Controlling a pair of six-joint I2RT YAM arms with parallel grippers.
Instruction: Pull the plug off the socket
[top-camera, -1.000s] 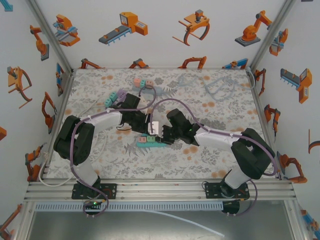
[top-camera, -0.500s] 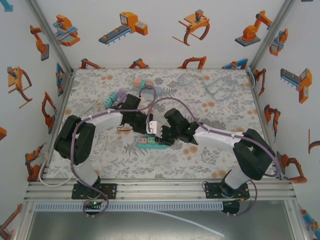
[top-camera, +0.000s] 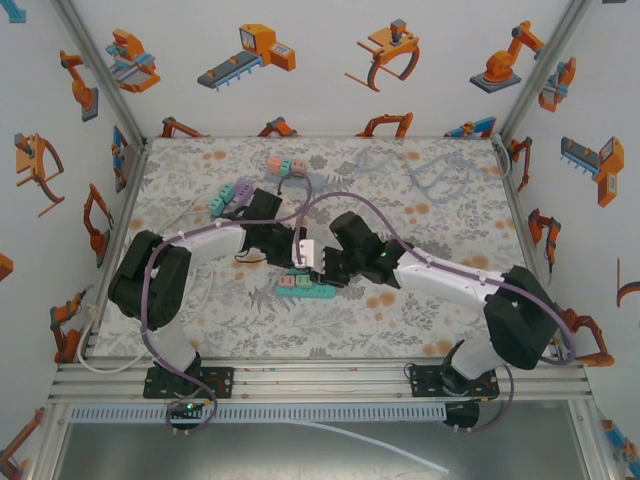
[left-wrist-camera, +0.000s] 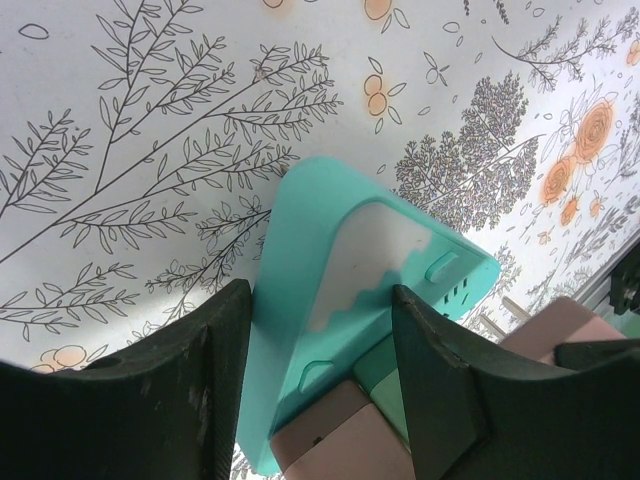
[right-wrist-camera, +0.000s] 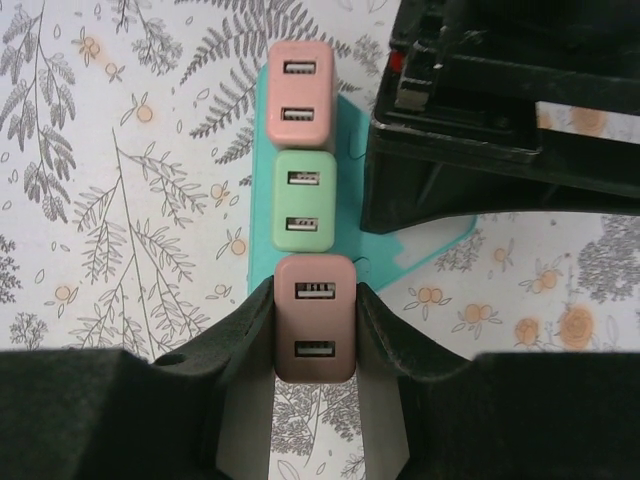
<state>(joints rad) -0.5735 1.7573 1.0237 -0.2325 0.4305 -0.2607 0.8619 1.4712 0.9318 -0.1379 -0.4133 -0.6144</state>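
right gripper (right-wrist-camera: 313, 305): clenched on brown plug (right-wrist-camera: 315, 335)
brown plug: in right gripper, out of teal socket strip (right-wrist-camera: 352, 170)
left gripper (left-wrist-camera: 320, 345): grasping teal socket strip
teal socket strip: mid-table (top-camera: 420, 320)

The socket strip (top-camera: 322, 292) was a flat teal triangular plate lying near the middle of the table. From the left wrist its smooth teal face (left-wrist-camera: 320, 230) showed a pale patch and two small slots, with one rounded corner pointing away. Two cube-shaped USB plugs stood on it in one row, touching end to end: a pink plug and a green plug. Each showed two USB ports. A dusky-pink plug was held in the air, off the strip.
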